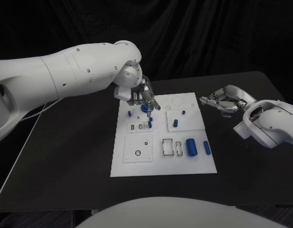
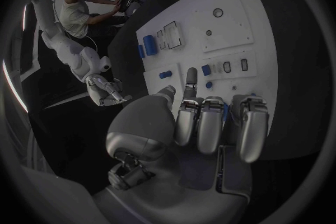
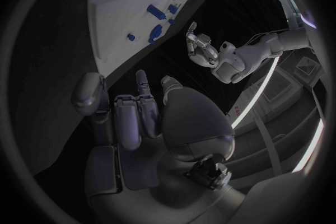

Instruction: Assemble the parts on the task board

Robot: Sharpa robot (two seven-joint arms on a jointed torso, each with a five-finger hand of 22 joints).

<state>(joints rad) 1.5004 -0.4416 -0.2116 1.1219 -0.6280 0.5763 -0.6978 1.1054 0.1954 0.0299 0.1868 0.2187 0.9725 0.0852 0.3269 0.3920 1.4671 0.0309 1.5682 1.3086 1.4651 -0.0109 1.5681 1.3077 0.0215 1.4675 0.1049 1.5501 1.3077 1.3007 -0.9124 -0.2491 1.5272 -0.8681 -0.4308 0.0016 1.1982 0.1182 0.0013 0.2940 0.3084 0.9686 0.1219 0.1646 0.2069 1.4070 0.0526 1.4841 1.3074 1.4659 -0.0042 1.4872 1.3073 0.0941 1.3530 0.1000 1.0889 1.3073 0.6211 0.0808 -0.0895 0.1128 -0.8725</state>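
White board (image 1: pixel 163 161) flat at centre of black table (image 1: pixel 64 156). Blue parts (image 1: pixel 191 147) scattered across board, several near its far end. Left hand (image 1: pixel 141 96) low over far end, fingers apart, holding nothing. Right hand (image 1: pixel 223 100) beside board, fingers curled, empty.

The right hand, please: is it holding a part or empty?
Empty: the right hand sits off the task board, fingers loosely curled, nothing between them.

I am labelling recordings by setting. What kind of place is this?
Probably a robotics lab test station: a black table before dark curtains, a white task board with blue parts, and no household items.
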